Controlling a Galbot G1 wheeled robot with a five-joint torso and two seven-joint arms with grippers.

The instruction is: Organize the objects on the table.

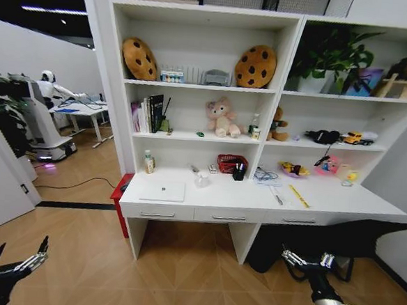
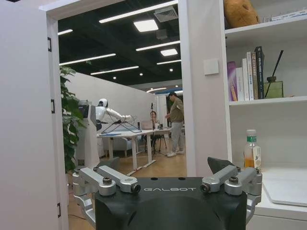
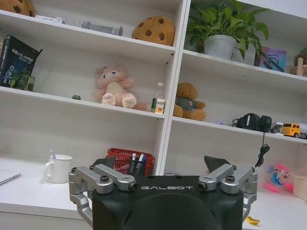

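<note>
Two claws raised above worktop height, well short of the worktop point(image 1: 340, 198), both spread wide, nothing held. Left claw point(image 1: 16, 254) sits short and left of the desk front; right claw point(image 1: 306, 260) short of its right end. Laptop point(image 1: 162, 190) lies flat, lid shut, ahead and right of left claw, nr worktop's left end. Pens point(image 1: 238, 170) stand in a black cup, ahead and left of right claw. Green toy car point(image 1: 200, 133) on shelf above, far from both.
</note>
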